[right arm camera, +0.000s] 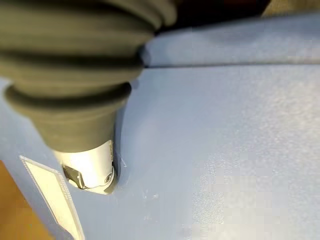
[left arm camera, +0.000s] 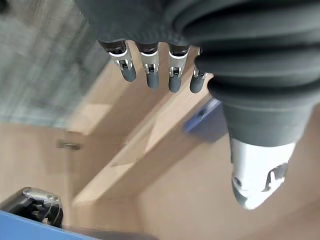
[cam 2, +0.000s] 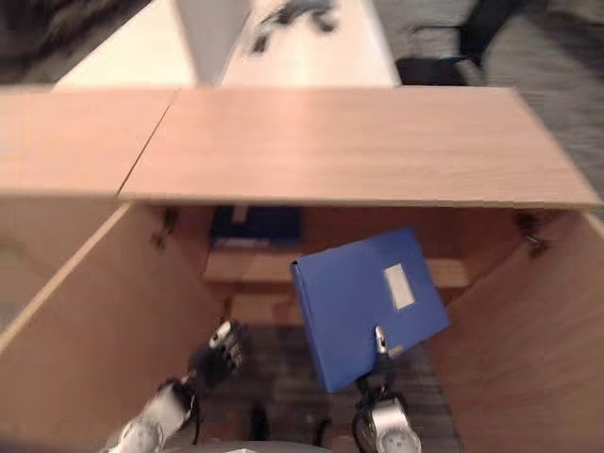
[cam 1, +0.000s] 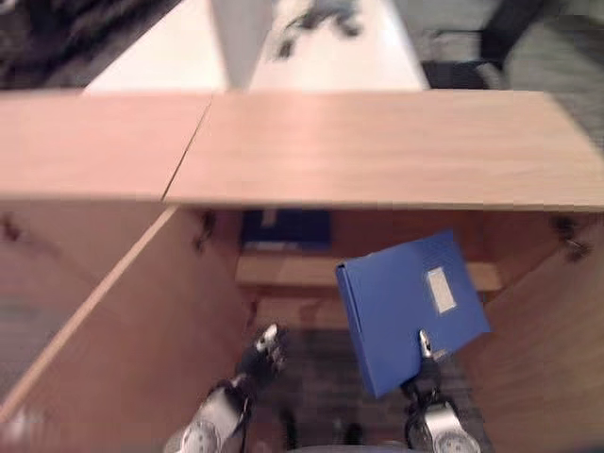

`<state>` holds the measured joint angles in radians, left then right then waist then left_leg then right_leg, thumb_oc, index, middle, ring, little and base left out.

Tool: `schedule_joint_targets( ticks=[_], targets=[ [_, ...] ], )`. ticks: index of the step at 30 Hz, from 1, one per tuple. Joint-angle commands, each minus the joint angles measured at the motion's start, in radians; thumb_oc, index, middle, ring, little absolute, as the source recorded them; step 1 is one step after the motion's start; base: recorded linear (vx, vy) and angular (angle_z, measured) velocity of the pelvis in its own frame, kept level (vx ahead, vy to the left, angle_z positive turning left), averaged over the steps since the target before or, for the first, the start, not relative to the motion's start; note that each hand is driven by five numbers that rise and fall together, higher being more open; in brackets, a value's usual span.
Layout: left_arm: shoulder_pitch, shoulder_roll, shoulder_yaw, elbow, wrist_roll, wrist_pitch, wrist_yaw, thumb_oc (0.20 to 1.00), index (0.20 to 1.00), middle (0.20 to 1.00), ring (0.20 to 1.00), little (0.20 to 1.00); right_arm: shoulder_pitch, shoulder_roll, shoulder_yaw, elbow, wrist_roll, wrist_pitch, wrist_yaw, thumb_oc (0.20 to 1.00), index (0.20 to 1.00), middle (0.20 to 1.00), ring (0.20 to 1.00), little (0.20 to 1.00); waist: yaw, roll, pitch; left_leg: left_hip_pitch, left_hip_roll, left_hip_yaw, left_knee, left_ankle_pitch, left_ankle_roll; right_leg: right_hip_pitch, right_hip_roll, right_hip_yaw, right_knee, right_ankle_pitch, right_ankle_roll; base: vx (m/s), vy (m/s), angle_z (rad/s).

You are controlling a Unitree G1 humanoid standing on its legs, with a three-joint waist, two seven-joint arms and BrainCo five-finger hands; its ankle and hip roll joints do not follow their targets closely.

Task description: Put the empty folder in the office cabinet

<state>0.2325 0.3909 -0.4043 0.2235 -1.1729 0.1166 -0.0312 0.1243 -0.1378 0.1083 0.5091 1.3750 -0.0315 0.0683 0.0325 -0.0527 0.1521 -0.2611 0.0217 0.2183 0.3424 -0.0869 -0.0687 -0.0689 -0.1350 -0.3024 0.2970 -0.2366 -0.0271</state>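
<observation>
Blue folder point(cam 1: 406, 307), pinched in the right hand point(cam 1: 422, 351), hangs before the open cabinet point(cam 1: 377, 151), not yet shelved; left hand point(cam 1: 264, 351) relaxed, holding nothing.

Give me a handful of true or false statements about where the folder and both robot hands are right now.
1. The right robot hand holds the blue folder. True.
2. The folder already lies on the cabinet shelf. False: it is held tilted in front of the open cabinet.
3. The left robot hand holds nothing. True.
4. The cabinet doors are closed. False: both stand open.
5. A dark blue item sits inside the cabinet above the shelf. True.
</observation>
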Motion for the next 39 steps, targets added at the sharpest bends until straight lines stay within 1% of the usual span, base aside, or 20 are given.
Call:
schedule_joint_targets(
  ticks=[1, 4, 6, 9, 11, 12, 13, 14, 15, 16, 18, 21, 23, 24, 25, 26, 28, 29, 33, 39],
  targets=[
    [0.014, 0.005, 0.039, -0.057, -0.017, -0.015, -0.022, 1.000, 1.000, 1.000, 1.000, 1.000, -0.034, 0.002, -0.008, -0.098, -0.006, -0.026, 0.043, 0.200, 0.200, 0.200, 0.200, 0.200, -0.019, 0.013, -0.041, 0.075, 0.004, 0.010, -0.218, 0.103, 0.049, 0.233, 0.085, 0.003, -0.328, 0.111, 0.063, 0.08, 0.083, -0.26],
    [0.017, 0.005, 0.039, -0.055, -0.013, -0.013, -0.025, 1.000, 1.000, 1.000, 1.000, 1.000, -0.029, 0.007, -0.010, -0.090, -0.011, -0.023, 0.043, 0.200, 0.200, 0.200, 0.200, 0.200, -0.020, 0.011, -0.052, 0.088, -0.006, 0.014, -0.242, 0.102, 0.058, 0.239, 0.082, 0.009, -0.340, 0.115, 0.073, 0.13, 0.135, -0.76],
    [0.020, 0.010, 0.047, -0.051, 0.014, -0.014, -0.026, 1.000, 1.000, 1.000, 1.000, 1.000, -0.026, 0.029, -0.026, -0.076, -0.015, -0.021, 0.040, 0.200, 0.200, 0.200, 0.200, 0.200, -0.026, 0.014, -0.089, 0.151, -0.038, 0.026, -0.314, 0.081, 0.094, 0.236, 0.036, 0.006, -0.267, 0.087, 0.111, 0.30, 0.338, -0.33],
    [0.032, 0.016, 0.060, -0.060, 0.036, -0.016, -0.030, 1.000, 1.000, 1.000, 1.000, 1.000, -0.035, 0.040, -0.035, -0.068, -0.035, -0.021, 0.038, 0.200, 0.200, 0.200, 0.200, 0.200, -0.026, 0.026, -0.089, 0.218, -0.067, 0.037, -0.370, 0.055, 0.127, 0.187, -0.024, -0.009, -0.103, 0.060, 0.145, 0.17, 0.265, 0.03],
    [0.042, 0.017, 0.065, -0.066, 0.037, -0.015, -0.026, 1.000, 1.000, 1.000, 1.000, 1.000, -0.035, 0.045, -0.036, -0.066, -0.040, -0.013, 0.039, 0.200, 0.200, 0.200, 0.200, 0.200, -0.026, 0.028, -0.083, 0.246, -0.079, 0.035, -0.391, 0.046, 0.142, 0.144, -0.054, -0.005, -0.021, 0.090, 0.162, 0.08, 0.180, -0.17],
    [0.050, 0.020, 0.069, -0.068, 0.039, -0.016, -0.020, 1.000, 1.000, 1.000, 1.000, 1.000, -0.038, 0.047, -0.033, -0.063, -0.039, -0.008, 0.038, 0.200, 0.200, 0.200, 0.200, 0.200, -0.028, 0.029, -0.072, 0.267, -0.089, 0.043, -0.400, 0.036, 0.156, 0.117, -0.085, -0.007, 0.041, 0.158, 0.192, 0.02, 0.271, -0.33],
    [0.062, 0.032, 0.074, -0.072, 0.034, -0.013, -0.017, 1.000, 1.000, 1.000, 1.000, 1.000, -0.042, 0.047, -0.019, -0.079, -0.041, -0.001, 0.036, 0.200, 0.200, 0.200, 0.200, 0.200, -0.037, 0.048, -0.043, 0.291, -0.087, 0.057, -0.422, 0.027, 0.175, 0.033, -0.143, -0.025, 0.203, 0.237, 0.215, 0.04, 0.306, -0.26],
    [0.067, 0.035, 0.077, -0.080, 0.030, -0.012, -0.017, 1.000, 1.000, 1.000, 1.000, 1.000, -0.043, 0.050, -0.015, -0.095, -0.043, 0.000, 0.037, 0.200, 0.200, 0.200, 0.200, 0.200, -0.038, 0.056, -0.037, 0.296, -0.080, 0.061, -0.424, 0.021, 0.179, 0.010, -0.171, -0.047, 0.238, 0.245, 0.217, 0.01, 0.213, -0.12],
    [0.068, 0.036, 0.077, -0.081, 0.030, -0.011, -0.016, 1.000, 1.000, 1.000, 1.000, 1.000, -0.042, 0.050, -0.015, -0.096, -0.044, 0.000, 0.037, 0.200, 0.200, 0.200, 0.200, 0.200, -0.039, 0.055, -0.038, 0.295, -0.082, 0.061, -0.423, 0.021, 0.180, 0.007, -0.173, -0.045, 0.243, 0.244, 0.218, 0.10, 0.059, -0.05],
    [0.077, 0.051, 0.074, -0.099, 0.022, -0.007, -0.018, 1.000, 1.000, 1.000, 1.000, 1.000, -0.039, 0.058, -0.014, -0.128, -0.035, 0.007, 0.040, 0.200, 0.200, 0.200, 0.200, 0.200, -0.037, 0.064, -0.033, 0.298, -0.069, 0.065, -0.426, 0.008, 0.178, 0.002, -0.220, -0.103, 0.206, 0.235, 0.206, 0.10, 0.002, 0.01],
    [0.078, 0.063, 0.066, -0.106, 0.025, -0.005, -0.020, 1.000, 1.000, 1.000, 1.000, 1.000, -0.037, 0.057, -0.014, -0.142, -0.033, 0.006, 0.041, 0.200, 0.200, 0.200, 0.200, 0.200, -0.038, 0.068, -0.024, 0.297, -0.063, 0.060, -0.426, 0.006, 0.175, -0.008, -0.231, -0.113, 0.174, 0.235, 0.201, 0.08, -0.035, 0.07],
    [0.083, 0.083, 0.037, -0.116, 0.011, -0.001, -0.030, 1.000, 1.000, 1.000, 1.000, 1.000, -0.035, 0.056, -0.014, -0.199, -0.022, -0.009, 0.035, 0.200, 0.200, 0.200, 0.200, 0.200, -0.042, 0.068, 0.008, 0.292, -0.049, 0.037, -0.415, -0.008, 0.159, -0.058, -0.258, -0.099, 0.039, 0.282, 0.218, 0.07, -0.117, -0.01],
    [0.063, 0.102, 0.013, -0.132, 0.017, -0.012, -0.032, 1.000, 1.000, 1.000, 1.000, 1.000, -0.054, 0.045, -0.007, -0.248, -0.027, -0.041, 0.016, 0.200, 0.200, 0.200, 0.200, 0.200, -0.046, 0.050, 0.048, 0.279, -0.045, 0.019, -0.375, -0.028, 0.149, -0.123, -0.280, -0.064, -0.003, 0.338, 0.236, 0.08, -0.202, -0.04],
    [0.050, 0.109, -0.001, -0.148, 0.023, -0.018, -0.042, 1.000, 1.000, 1.000, 1.000, 1.000, -0.073, 0.032, -0.009, -0.277, -0.042, -0.064, 0.008, 0.200, 0.200, 0.200, 0.200, 0.200, -0.037, 0.025, 0.063, 0.243, -0.052, 0.014, -0.321, -0.045, 0.144, -0.113, -0.286, -0.094, -0.035, 0.338, 0.238, 0.07, -0.185, -0.01],
    [0.049, 0.109, -0.001, -0.148, 0.023, -0.018, -0.041, 1.000, 1.000, 1.000, 1.000, 1.000, -0.075, 0.033, -0.010, -0.277, -0.042, -0.065, 0.007, 0.200, 0.200, 0.200, 0.200, 0.200, -0.038, 0.024, 0.063, 0.237, -0.051, 0.012, -0.315, -0.048, 0.144, -0.114, -0.287, -0.096, -0.035, 0.338, 0.238, -0.10, -0.252, 0.35],
    [0.024, 0.122, -0.025, -0.163, 0.028, -0.038, -0.039, 1.000, 1.000, 1.000, 1.000, 1.000, -0.102, 0.008, -0.013, -0.315, -0.058, -0.102, 0.001, 0.200, 0.200, 0.200, 0.200, 0.200, -0.034, 0.004, 0.098, 0.123, -0.036, -0.012, -0.201, -0.063, 0.136, -0.175, -0.299, -0.103, 0.004, 0.328, 0.228, -0.20, -0.229, 0.42],
    [0.002, 0.124, -0.036, -0.177, 0.024, -0.044, -0.032, 1.000, 1.000, 1.000, 1.000, 1.000, -0.131, -0.001, -0.021, -0.334, -0.058, -0.119, -0.007, 0.200, 0.200, 0.200, 0.200, 0.200, -0.032, 0.000, 0.102, 0.025, -0.029, -0.030, -0.116, -0.075, 0.135, -0.230, -0.307, -0.100, 0.047, 0.322, 0.220, -0.20, -0.210, 0.54],
    [-0.033, 0.123, -0.062, -0.195, 0.033, -0.062, -0.025, 1.000, 1.000, 1.000, 1.000, 1.000, -0.194, -0.015, -0.035, -0.352, -0.061, -0.162, -0.022, 0.200, 0.200, 0.200, 0.200, 0.200, -0.027, 0.000, 0.113, -0.100, -0.034, -0.056, -0.021, -0.085, 0.136, -0.300, -0.318, -0.106, 0.108, 0.297, 0.206, -0.18, -0.170, 0.57],
    [-0.092, 0.104, -0.098, -0.203, 0.048, -0.078, -0.021, 1.000, 1.000, 1.000, 1.000, 1.000, -0.288, -0.038, -0.078, -0.406, -0.060, -0.213, -0.031, 0.200, 0.200, 0.200, 0.200, 0.200, -0.034, 0.030, 0.109, -0.286, -0.017, -0.103, 0.072, -0.086, 0.125, -0.431, -0.333, -0.108, 0.220, 0.257, 0.194, -0.13, -0.145, 0.46],
    [-0.135, 0.109, -0.136, -0.209, 0.072, -0.070, -0.046, 1.000, 1.000, 1.000, 1.000, 1.000, -0.340, -0.081, -0.094, -0.456, -0.083, -0.243, -0.039, 0.200, 0.200, 0.200, 0.200, 0.200, -0.036, 0.068, 0.109, -0.400, 0.005, -0.136, 0.124, -0.079, 0.105, -0.535, -0.327, -0.093, 0.322, 0.195, 0.172, -0.04, -0.082, 0.14]
  ],
)
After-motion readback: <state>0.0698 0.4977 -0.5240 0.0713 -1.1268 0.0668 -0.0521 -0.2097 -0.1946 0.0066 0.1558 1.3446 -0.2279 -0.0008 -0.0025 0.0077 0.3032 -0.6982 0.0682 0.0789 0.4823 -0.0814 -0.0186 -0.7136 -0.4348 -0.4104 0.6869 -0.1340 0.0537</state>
